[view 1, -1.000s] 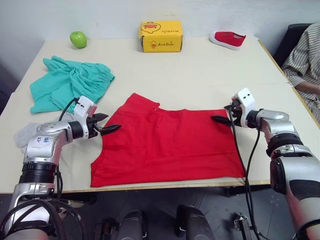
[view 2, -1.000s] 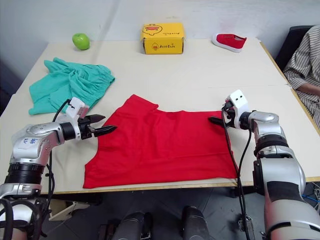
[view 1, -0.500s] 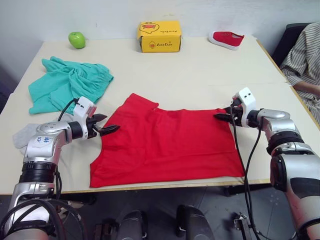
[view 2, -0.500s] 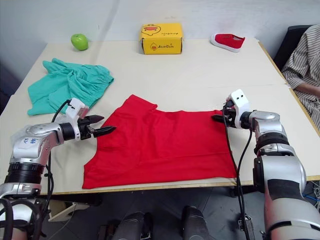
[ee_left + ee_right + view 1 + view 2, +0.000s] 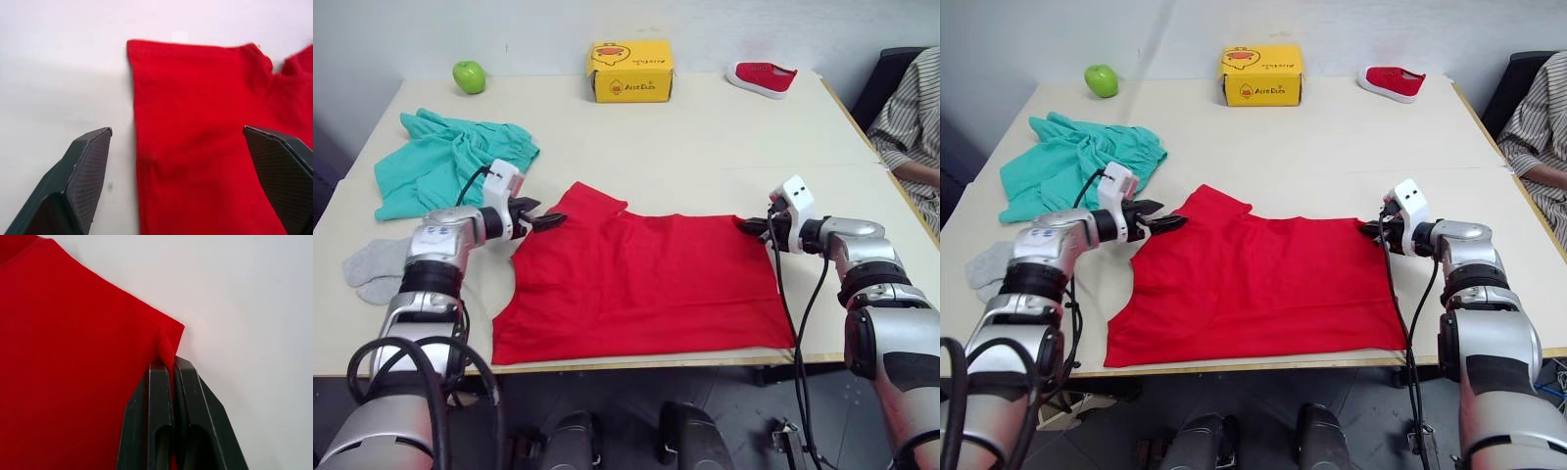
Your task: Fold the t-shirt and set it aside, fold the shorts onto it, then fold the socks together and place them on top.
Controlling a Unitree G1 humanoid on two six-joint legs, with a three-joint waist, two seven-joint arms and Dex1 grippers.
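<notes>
On the near part of the table (image 5: pixel 705 157), the t-shirt (image 5: pixel 646 279) is lying flat and red, partly folded. At its far right corner the right gripper (image 5: pixel 171 363) is pinching the cloth between pressed-together fingers. The left gripper (image 5: pixel 546 220), fingers spread, has just been moving up from the shirt's left edge to its far left corner, likely readying a matching pinch for the next fold. Farther left, the socks (image 5: pixel 374 269) and shorts (image 5: pixel 445 162) are waiting.
</notes>
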